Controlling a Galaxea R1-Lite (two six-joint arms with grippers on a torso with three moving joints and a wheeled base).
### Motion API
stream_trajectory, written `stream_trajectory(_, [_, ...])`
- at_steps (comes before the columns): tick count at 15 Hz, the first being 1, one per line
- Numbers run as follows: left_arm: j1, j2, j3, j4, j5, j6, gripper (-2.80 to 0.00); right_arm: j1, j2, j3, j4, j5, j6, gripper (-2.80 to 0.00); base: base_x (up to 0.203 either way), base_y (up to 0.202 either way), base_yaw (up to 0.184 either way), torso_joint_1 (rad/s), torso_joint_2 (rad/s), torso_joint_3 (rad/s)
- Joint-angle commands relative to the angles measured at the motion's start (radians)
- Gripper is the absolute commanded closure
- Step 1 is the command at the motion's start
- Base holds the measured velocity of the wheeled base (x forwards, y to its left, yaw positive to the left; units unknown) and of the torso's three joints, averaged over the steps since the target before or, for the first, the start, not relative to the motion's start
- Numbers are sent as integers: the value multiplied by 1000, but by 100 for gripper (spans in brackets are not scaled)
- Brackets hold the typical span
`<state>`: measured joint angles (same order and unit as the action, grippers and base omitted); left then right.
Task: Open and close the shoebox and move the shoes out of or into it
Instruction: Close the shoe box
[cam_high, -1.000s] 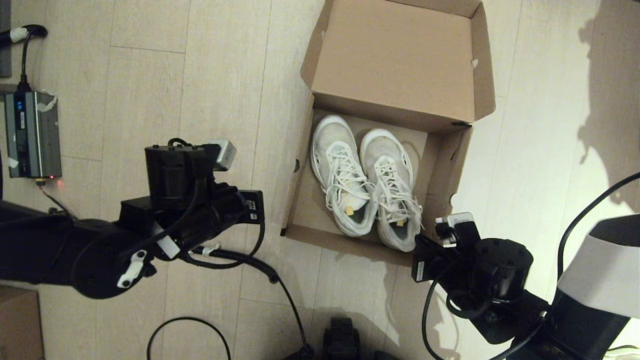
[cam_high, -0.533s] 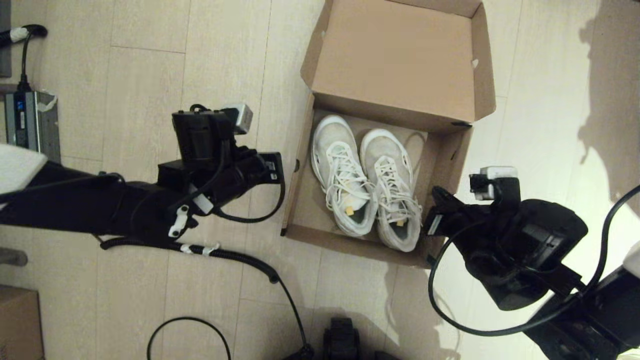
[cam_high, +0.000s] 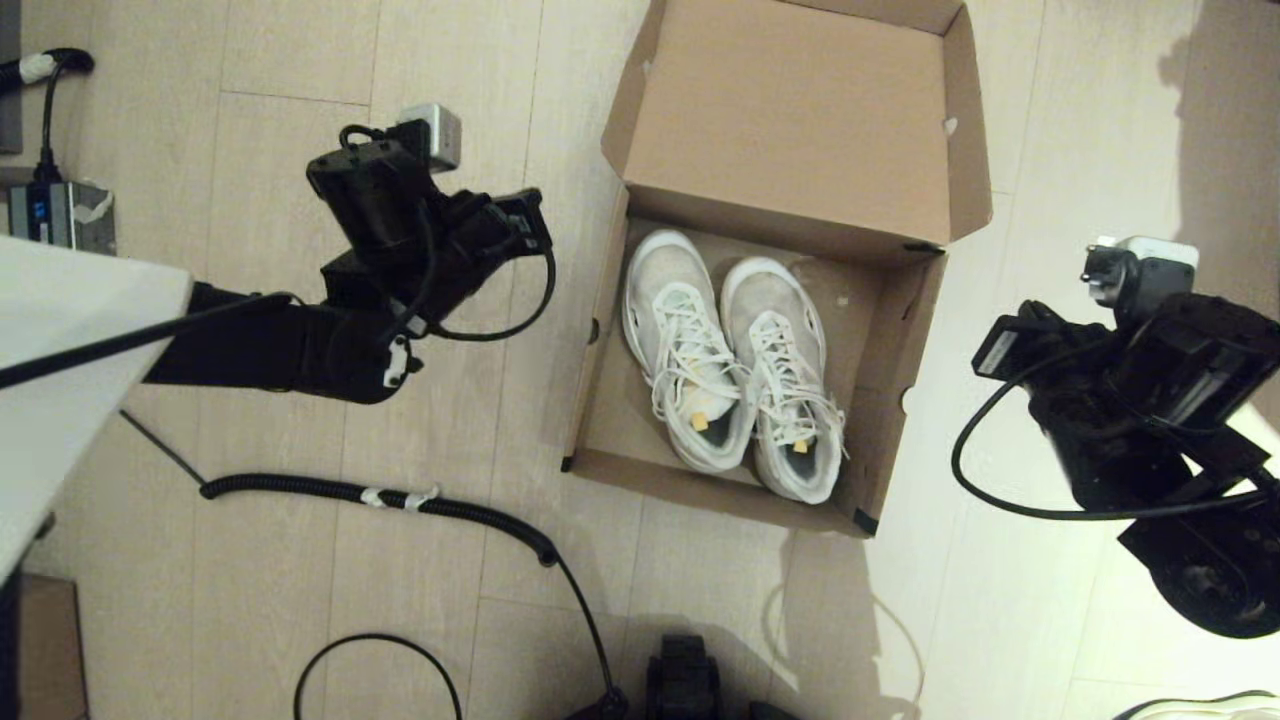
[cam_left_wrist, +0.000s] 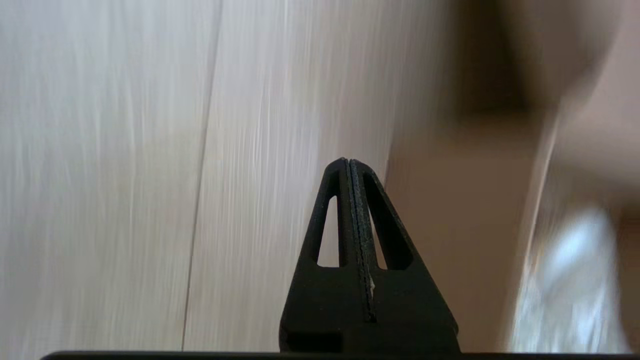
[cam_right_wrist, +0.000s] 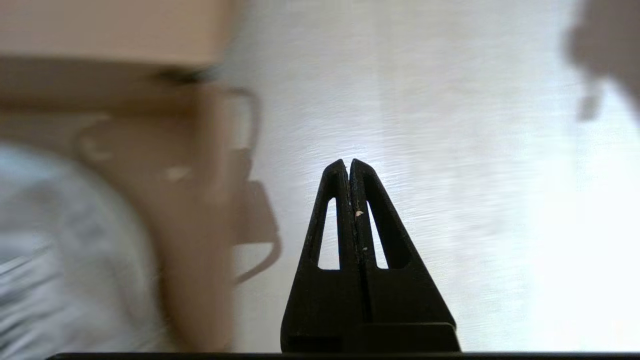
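The brown cardboard shoebox (cam_high: 600, 400) lies open on the wooden floor, its flap lid (cam_high: 790, 120) folded back at the far side. Both white lace-up sneakers (cam_high: 735, 365) rest side by side inside, toes toward the lid. My left gripper (cam_left_wrist: 349, 162) hangs shut and empty over the floor to the left of the box. My right gripper (cam_right_wrist: 348, 162) is shut and empty too, over bare floor to the right of the box wall (cam_right_wrist: 200, 225). In the head view both sets of fingers are hidden under the arms.
A grey power unit (cam_high: 60, 210) with its cable sits at the far left. A black coiled cable (cam_high: 440, 510) runs across the floor in front of the box. A brown carton corner (cam_high: 40, 650) shows at the near left.
Both arms have swung away from me and outward: the left wrist moved along the box's left side, the right wrist left the box's near right corner for the floor beside it. Box and shoes stayed put.
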<state>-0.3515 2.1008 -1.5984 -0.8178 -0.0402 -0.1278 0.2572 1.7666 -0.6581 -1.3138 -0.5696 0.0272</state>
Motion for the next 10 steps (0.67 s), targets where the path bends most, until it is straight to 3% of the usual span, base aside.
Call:
stream_trajectory(1, [12, 103, -114, -71, -31, -62, 0, -67, -7, 7, -6, -1, 3, 0, 0, 0, 0, 0, 0, 0])
stream_trajectory(3, [11, 164, -198, -184, -79, -209, 0, -118, 12, 13, -7, 29, 8, 0, 0, 0, 0, 0, 0, 0])
stream_trajectory(5, [6, 173, -207, -196, -121, -294, 0, -151, 41, 36, -18, 128, 39, 0, 0, 0, 0, 0, 0, 0])
stream_trajectory(6, [4, 179, -212, -202, -138, -347, 0, -151, 40, 47, -23, 141, 44, 0, 0, 0, 0, 0, 0, 0])
stream_trajectory(7, [3, 198, -223, -225, -160, -379, 0, -151, 38, 59, -27, 142, 43, 0, 0, 0, 0, 0, 0, 0])
stream_trajectory(10, [6, 302, -315, -322, -258, -388, 0, -153, 34, 107, -51, 144, 44, 0, 0, 0, 0, 0, 0, 0])
